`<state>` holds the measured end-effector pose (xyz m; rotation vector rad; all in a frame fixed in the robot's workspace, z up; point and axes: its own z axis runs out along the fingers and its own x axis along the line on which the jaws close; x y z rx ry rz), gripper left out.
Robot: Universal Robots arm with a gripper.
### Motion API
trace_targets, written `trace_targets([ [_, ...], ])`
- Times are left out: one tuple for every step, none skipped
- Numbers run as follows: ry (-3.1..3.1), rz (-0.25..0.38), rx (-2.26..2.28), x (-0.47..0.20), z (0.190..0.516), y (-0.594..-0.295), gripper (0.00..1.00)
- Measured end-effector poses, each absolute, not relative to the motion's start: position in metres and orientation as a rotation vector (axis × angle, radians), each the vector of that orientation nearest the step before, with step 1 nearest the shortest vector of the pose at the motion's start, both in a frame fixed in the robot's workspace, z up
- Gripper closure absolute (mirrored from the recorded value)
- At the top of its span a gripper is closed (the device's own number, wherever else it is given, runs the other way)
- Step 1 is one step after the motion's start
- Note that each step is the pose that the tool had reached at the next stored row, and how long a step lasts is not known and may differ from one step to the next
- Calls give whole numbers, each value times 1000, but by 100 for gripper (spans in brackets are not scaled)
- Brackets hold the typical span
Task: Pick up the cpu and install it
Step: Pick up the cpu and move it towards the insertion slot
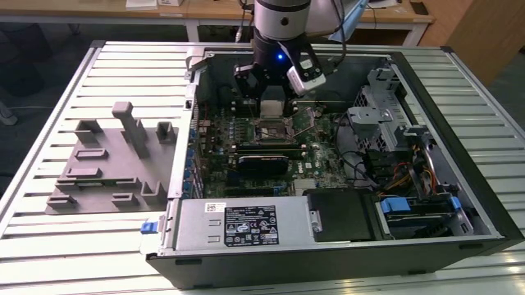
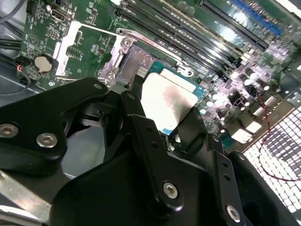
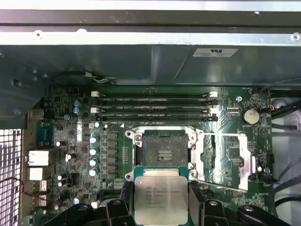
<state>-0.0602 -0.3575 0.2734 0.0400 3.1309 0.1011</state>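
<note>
The cpu (image 3: 157, 198), a flat square chip with a silver top, sits between the two black fingers (image 3: 194, 203) of my gripper (image 3: 159, 202), which is shut on its edges. In the second wrist view the cpu (image 2: 167, 100) hangs tilted, just above the motherboard. The empty socket (image 3: 164, 148) lies just beyond the chip, its metal load plate (image 3: 221, 160) swung open to one side. In the exterior view my gripper (image 1: 273, 103) hangs inside the open computer case, with the cpu (image 1: 272, 109) a little above the socket (image 1: 276, 129).
Memory slots (image 3: 155, 106) run along the socket's far side. A grey fixture plate (image 1: 107, 166) lies on the slatted table at the exterior view's left. The power supply (image 1: 238, 224), drive cage (image 1: 382, 110) and cables (image 1: 385, 166) crowd the case's near side and the exterior view's right.
</note>
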Motion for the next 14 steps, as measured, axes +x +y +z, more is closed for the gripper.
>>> trace_targets([
  [3131,101,40,-60,272,-356,45],
  [3131,101,40,-60,271,-355,45],
  [3132,101,40,-60,270,-354,45],
  [3132,101,40,-60,269,-353,45],
  [3132,101,40,-59,268,-352,45],
  [3132,101,40,-59,267,-351,45],
  [3132,101,40,-59,266,-350,45],
  [3133,101,40,-59,264,-349,45],
  [3133,101,40,-58,263,-348,45],
  [3133,101,40,-58,262,-347,45],
  [3134,101,40,-58,261,-347,45],
  [3134,101,40,-58,260,-346,45],
  [3134,101,40,-57,259,-345,45],
  [3134,101,40,-57,257,-344,45],
])
